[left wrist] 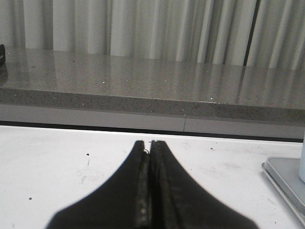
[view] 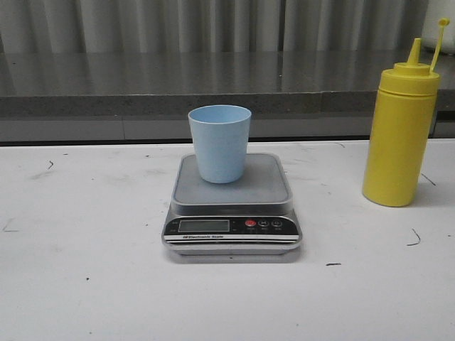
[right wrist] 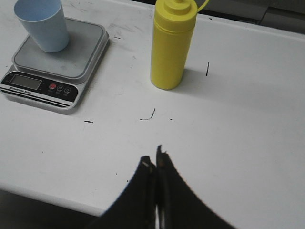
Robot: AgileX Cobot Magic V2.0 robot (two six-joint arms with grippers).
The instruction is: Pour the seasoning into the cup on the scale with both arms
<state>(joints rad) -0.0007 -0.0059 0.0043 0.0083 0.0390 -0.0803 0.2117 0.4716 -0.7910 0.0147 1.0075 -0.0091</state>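
The pale blue cup (view: 220,142) stands upright on the steel platform of the silver scale (view: 270,188) at the table's middle. The yellow seasoning bottle (view: 399,131) stands upright to the scale's right, its cap off and hanging by its tether. The right wrist view shows the cup (right wrist: 42,25), the scale (right wrist: 81,62) and the bottle (right wrist: 171,45) well ahead of my right gripper (right wrist: 155,160), which is shut and empty. My left gripper (left wrist: 149,143) is shut and empty over bare table, with the scale's corner (left wrist: 283,174) off to one side. Neither gripper shows in the front view.
A grey speckled ledge (view: 142,85) runs along the back of the white table (view: 85,270), with pale curtains behind it. The table's near edge (right wrist: 47,193) lies beside my right gripper.
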